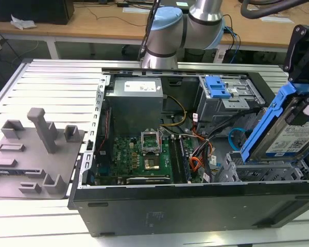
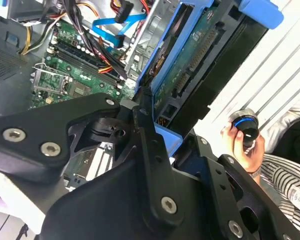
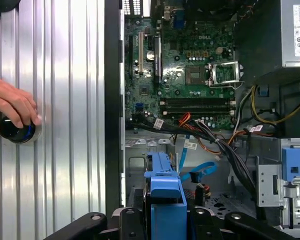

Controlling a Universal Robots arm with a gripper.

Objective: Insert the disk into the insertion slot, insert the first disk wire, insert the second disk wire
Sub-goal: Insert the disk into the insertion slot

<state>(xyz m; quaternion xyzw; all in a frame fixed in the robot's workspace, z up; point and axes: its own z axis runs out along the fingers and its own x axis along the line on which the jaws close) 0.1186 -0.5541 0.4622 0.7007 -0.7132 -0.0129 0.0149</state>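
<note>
The end effector [image 3: 165,220] is clamping the disk [image 1: 292,136] by 1 end of its blue frame, jaws half open across its thickness. It is holding the disk tilted, 1 end raised and the other dipping toward the slot [image 1: 262,172], which is sitting just below the end effector inside the open case [image 1: 195,206]. The disk is not yet entering the opening; in the exterior view it is hanging above the cage rim. The light-blue wire [image 3: 204,169] is looping just beyond the end effector, between slot and motherboard [image 3: 190,75], its dark plug hanging free. I am judging the disk to be stiff and fairly heavy, its metal slick and the bare circuit board on its underside, showing in the second wrist view, fragile. The frame's plastic rails are looking like the right place to grip, keeping pressure off the board. The wire is looking thin and springy, best taken at its plug. Off to 1 side of the end effector, a hand [image 3: 12,105] is resting on a round knob [image 3: 15,131] on the ribbed tabletop [image 3: 65,75].
</note>
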